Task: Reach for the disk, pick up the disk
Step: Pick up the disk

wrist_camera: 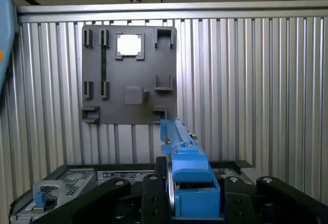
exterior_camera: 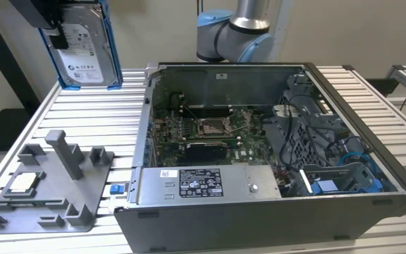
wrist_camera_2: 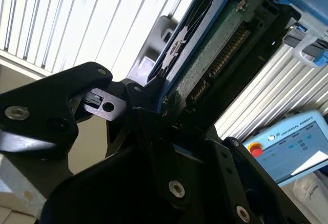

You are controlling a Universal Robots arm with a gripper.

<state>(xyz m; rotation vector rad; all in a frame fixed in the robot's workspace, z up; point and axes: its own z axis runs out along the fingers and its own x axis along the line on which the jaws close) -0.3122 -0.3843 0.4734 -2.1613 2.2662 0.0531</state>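
Room light soft and even. Past the gripper (wrist_camera_2: 161, 98), the slatted table (wrist_camera_2: 77, 19) glares white in the second wrist view; the disk (wrist_camera_2: 215, 49) sits shadowed at its clamped end.

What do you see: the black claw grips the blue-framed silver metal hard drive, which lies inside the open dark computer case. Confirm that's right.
Not right. The black claw does grip the blue-framed silver metal hard drive, but it hangs in the air to the exterior view's left of the open dark computer case, not inside it; the exterior view shows this.
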